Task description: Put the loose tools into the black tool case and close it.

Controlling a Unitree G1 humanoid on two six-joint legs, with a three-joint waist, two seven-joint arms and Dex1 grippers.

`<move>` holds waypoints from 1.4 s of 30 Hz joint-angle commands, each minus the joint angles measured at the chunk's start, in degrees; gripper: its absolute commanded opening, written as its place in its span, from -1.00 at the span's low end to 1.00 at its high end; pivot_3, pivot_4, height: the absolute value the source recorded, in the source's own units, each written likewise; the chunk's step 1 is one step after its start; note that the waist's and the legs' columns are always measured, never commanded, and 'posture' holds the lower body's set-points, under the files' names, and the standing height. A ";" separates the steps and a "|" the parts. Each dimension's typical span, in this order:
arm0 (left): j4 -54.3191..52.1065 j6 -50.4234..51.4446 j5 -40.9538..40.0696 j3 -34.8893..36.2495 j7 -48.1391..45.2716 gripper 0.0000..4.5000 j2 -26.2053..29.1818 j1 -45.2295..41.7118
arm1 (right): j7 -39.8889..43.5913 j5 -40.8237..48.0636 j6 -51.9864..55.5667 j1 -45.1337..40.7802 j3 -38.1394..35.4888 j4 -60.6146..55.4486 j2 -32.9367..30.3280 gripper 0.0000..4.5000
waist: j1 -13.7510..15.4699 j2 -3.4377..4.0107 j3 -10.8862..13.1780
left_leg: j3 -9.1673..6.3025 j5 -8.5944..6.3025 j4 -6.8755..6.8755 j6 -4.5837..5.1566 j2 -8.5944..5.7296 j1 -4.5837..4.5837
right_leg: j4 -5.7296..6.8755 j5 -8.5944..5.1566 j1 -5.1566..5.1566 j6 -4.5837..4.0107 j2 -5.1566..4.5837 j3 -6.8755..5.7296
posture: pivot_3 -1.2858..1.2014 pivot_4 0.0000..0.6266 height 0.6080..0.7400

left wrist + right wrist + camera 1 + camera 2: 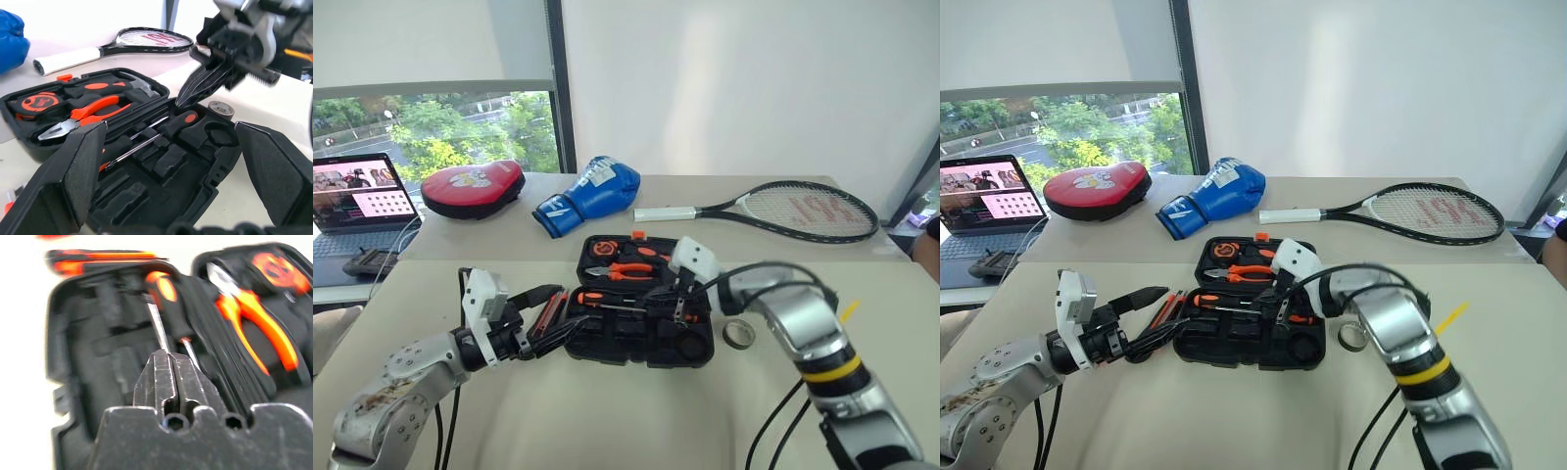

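Observation:
The black tool case (607,338) lies open in the middle of the table. Its far half holds pliers (625,272), a tape measure and a hammer. In its near half lie two orange-and-black screwdrivers (178,122). My right gripper (678,309) hangs shut just above those screwdrivers, with nothing between its fingers. My left gripper (551,317) is open at the case's left edge, level with the table. An orange-and-black loose tool (548,311) lies there outside its fingers. A small dark tape roll (737,334) sits on the table right of the case.
At the back stand a laptop (362,201), a red pad (473,188), a blue boxing glove (590,196) and a tennis racket (783,209). Cables run down from both arms near the table's front edge.

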 commanded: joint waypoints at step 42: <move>6.10 -4.25 3.57 4.34 -1.80 1.00 1.52 4.39 | -15.29 -12.51 -6.39 2.19 12.44 9.22 18.52 -0.97 | -0.38 -0.53 -0.72 | 0.14 0.10 -1.18 -1.29 0.87 0.27 | 0.66 -0.73 -0.85 -1.41 0.77 -0.15 | 0.03 -0.52 1.00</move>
